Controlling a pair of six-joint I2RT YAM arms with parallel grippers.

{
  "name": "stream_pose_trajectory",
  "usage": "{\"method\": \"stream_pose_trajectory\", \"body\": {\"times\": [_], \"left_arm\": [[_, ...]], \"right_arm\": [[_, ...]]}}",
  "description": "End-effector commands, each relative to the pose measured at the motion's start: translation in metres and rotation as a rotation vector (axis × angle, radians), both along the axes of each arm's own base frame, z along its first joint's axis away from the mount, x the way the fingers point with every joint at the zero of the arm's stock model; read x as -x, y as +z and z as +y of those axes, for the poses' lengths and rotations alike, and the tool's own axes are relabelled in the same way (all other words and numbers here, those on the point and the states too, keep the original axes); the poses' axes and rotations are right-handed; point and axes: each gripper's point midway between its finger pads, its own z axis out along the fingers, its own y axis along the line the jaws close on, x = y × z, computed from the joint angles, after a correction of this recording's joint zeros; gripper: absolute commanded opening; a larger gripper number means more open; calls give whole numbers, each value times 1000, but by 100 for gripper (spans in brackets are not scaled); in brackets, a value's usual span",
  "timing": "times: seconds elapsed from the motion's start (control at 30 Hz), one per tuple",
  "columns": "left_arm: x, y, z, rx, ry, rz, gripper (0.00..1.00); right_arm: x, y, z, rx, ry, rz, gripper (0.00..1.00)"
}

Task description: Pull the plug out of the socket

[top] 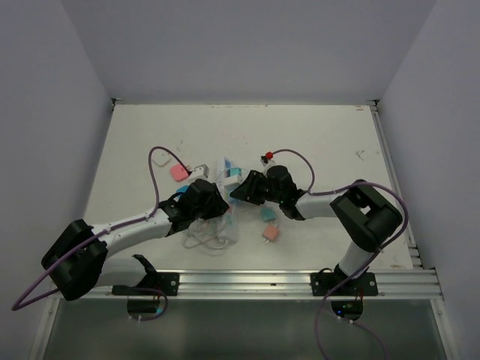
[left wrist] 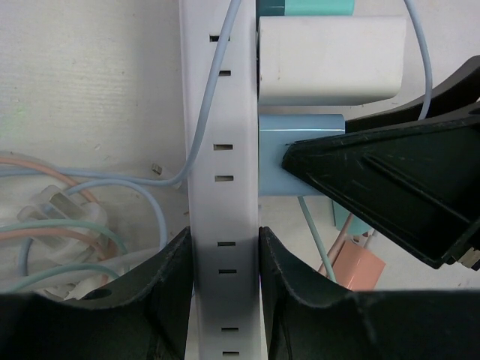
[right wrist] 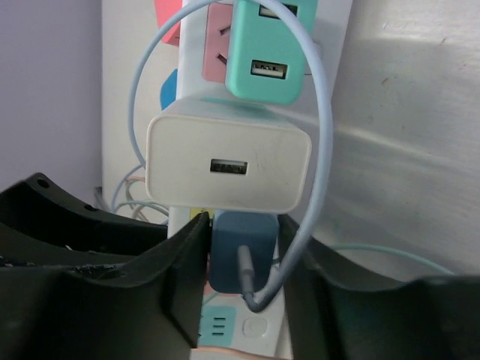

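Extraction is turning on a straight pull; the socket (left wrist: 223, 150) is lying near the table's middle in the top view, running roughly from 12 to 6 o'clock, and the left claw (left wrist: 223, 246) is clamping its narrow body, one finger pressing on each long side. The right claw (right wrist: 245, 229), reaching in from 3 o'clock, is gripping the blue plug (right wrist: 234, 259), with its fingers appearing to touch both flanks. A white charger (right wrist: 225, 165) is sitting just beside that plug at 12 o'clock, and the plug's pale blue cable (right wrist: 324, 150) is looping up past it; so the right arm is needing to draw directly away from the outlet face, without rocking, while the left is pinning the socket down, lest the charger or cable be snagged.
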Motion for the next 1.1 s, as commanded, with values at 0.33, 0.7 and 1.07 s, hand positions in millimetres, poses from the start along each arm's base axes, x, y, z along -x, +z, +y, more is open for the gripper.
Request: {"method": "stream_pose_trajectory", "body": {"times": [0.33,0.7,1.07], "left_arm": [[-5,-12,45,-193,162,14,0],[4,-20,86,-349,316,70,0],[6,-37,87,-386,329,113,0]], "right_arm": [[1,37,9,-88,33,-44,0],[-1,49,0,-102,-5,-33,0],[2,43,-5,-80,-14,-22,0]]}}
